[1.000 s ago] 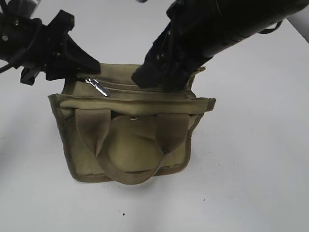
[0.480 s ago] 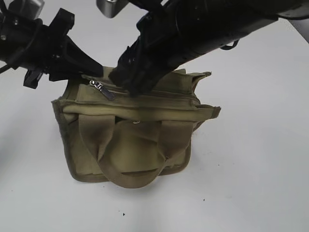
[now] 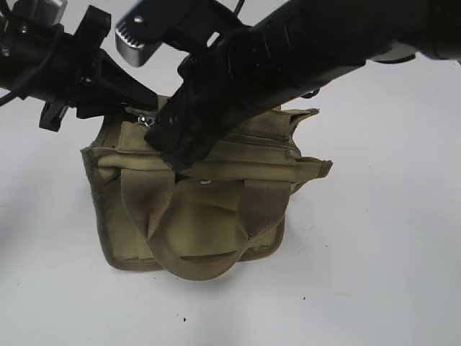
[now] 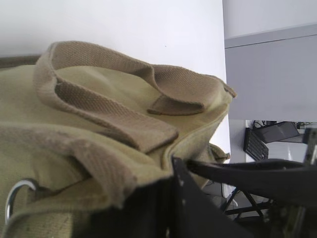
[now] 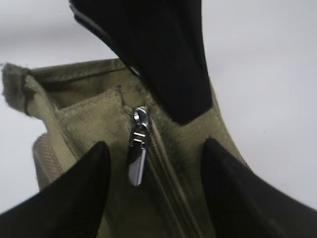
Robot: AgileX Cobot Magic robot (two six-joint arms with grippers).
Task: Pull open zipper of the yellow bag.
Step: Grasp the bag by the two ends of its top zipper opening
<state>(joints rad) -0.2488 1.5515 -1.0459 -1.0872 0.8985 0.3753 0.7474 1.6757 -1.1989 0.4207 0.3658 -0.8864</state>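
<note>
White tabletop point(image 3: 374, 238) holds yellow bag point(image 3: 194, 223); right arm point(image 3: 288, 50) hides zipper point(image 5: 163, 163).

A white table point(image 3: 374, 252); a dark keyboard point(image 4: 256, 144) sits far behind.

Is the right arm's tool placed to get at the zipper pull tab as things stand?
Probably yes. The right tool stands open over the yellow bag, its fingers either side of the silver pull tab, nothing between them. The left tool's finger sits just behind.
</note>
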